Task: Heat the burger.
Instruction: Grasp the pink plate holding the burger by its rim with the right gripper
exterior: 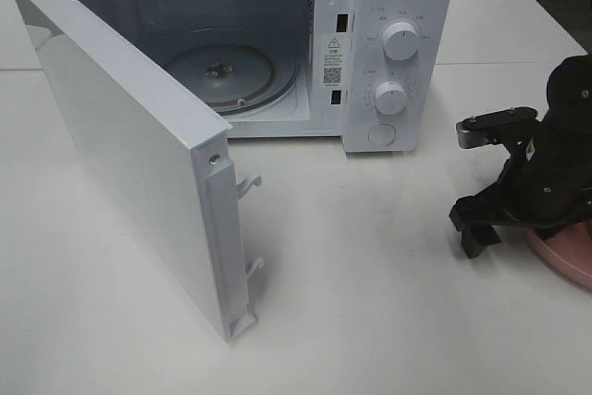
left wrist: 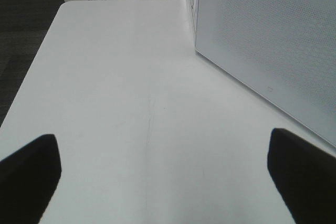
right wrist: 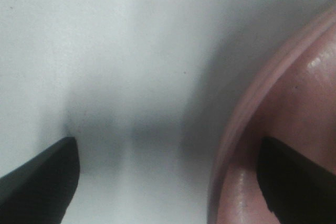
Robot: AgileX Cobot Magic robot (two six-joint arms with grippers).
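we cannot see the burger, presumably hidden under our right arm on the round pink plate (exterior: 570,264), whose rim lies between the spread jaws of our right gripper (right wrist: 168,161), so pick-up seems in hand: next, pinch that rim and carry it level into the open white microwave (exterior: 398,6), with our left gripper (left wrist: 163,166) spread and empty.
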